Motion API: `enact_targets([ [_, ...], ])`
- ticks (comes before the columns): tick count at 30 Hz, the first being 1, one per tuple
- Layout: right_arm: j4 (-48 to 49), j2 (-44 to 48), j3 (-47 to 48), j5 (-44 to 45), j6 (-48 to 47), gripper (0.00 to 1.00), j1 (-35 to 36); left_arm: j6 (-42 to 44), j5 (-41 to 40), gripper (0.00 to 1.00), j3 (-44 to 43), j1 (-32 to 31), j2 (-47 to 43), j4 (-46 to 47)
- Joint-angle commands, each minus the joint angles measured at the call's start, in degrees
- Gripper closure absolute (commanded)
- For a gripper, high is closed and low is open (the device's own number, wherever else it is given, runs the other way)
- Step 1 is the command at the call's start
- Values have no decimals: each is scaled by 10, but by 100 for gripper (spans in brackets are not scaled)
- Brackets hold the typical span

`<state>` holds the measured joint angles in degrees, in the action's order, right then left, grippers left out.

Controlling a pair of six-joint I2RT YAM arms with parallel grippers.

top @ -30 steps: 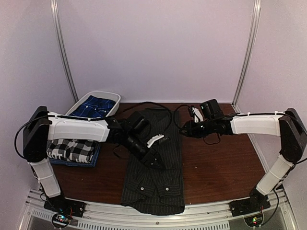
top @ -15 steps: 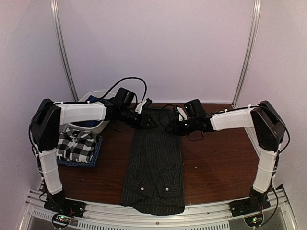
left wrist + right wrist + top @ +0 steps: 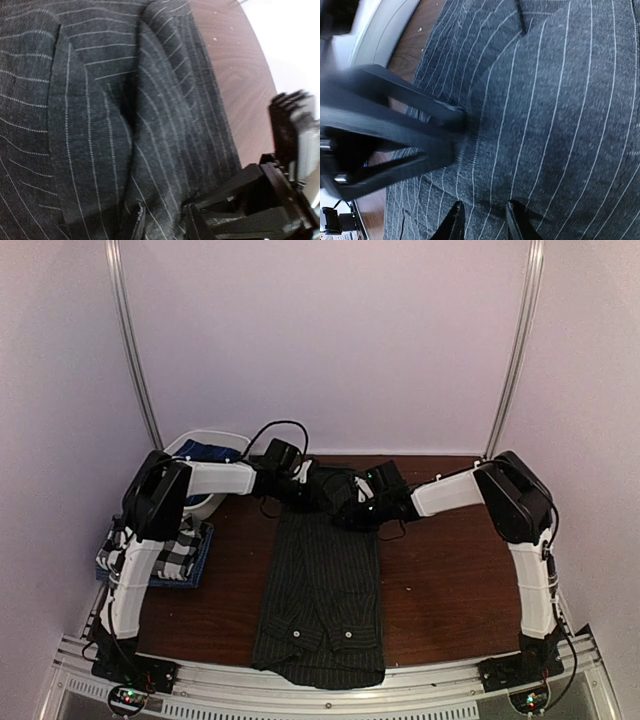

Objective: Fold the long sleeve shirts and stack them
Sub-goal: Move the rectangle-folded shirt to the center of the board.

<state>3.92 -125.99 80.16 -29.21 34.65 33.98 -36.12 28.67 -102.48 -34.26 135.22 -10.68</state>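
Pinstriped shirt [image 3: 322, 580] lies lengthwise at frame centre on the surface [image 3: 450, 580]. Left gripper [image 3: 165, 222] and right gripper [image 3: 482, 220] stand narrowly apart astride cloth at its upper end; grip cannot be confirmed. Risk: a shallow pinch slips, skewing the fold.

Four shirts [image 3: 320, 590], one tub [image 3: 207, 504], two arms [image 3: 455, 490]

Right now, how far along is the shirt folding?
Done: checked shirt lies folded on a blue one, left side. In hand: pinstripe shirt, narrowed to a long strip, with left gripper and right gripper at its far end. Left: fold it short, stack it. Maybe then the blue cloth in the bin.
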Motion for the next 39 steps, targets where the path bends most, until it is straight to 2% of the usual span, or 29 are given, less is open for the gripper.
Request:
enact_targets([
  [1,-15,-32,18,6,-2,70,-13,-23,-20,72,-37,3,41,16],
  [9,-60,-93,70,19,-34,71,-49,-48,-29,73,-132,8,124,13],
  [17,-148,-156,214,3,-72,69,-94,-94,-19,74,-271,30,216,15],
  [21,-196,-171,277,-8,-93,66,-105,-98,0,71,-309,38,219,22],
  [25,-213,-142,290,-14,-109,62,-105,-77,14,64,-324,46,185,17],
  [28,-213,-99,272,-17,-109,61,-105,-59,22,62,-303,50,138,10],
  [30,-197,-64,240,-23,-103,60,-104,-55,25,62,-257,50,96,16],
  [34,-162,0,145,-43,-85,60,-104,-47,28,62,-128,50,7,35],
  [39,-100,84,-25,-57,-70,60,-103,-42,41,61,35,49,-98,54],
])
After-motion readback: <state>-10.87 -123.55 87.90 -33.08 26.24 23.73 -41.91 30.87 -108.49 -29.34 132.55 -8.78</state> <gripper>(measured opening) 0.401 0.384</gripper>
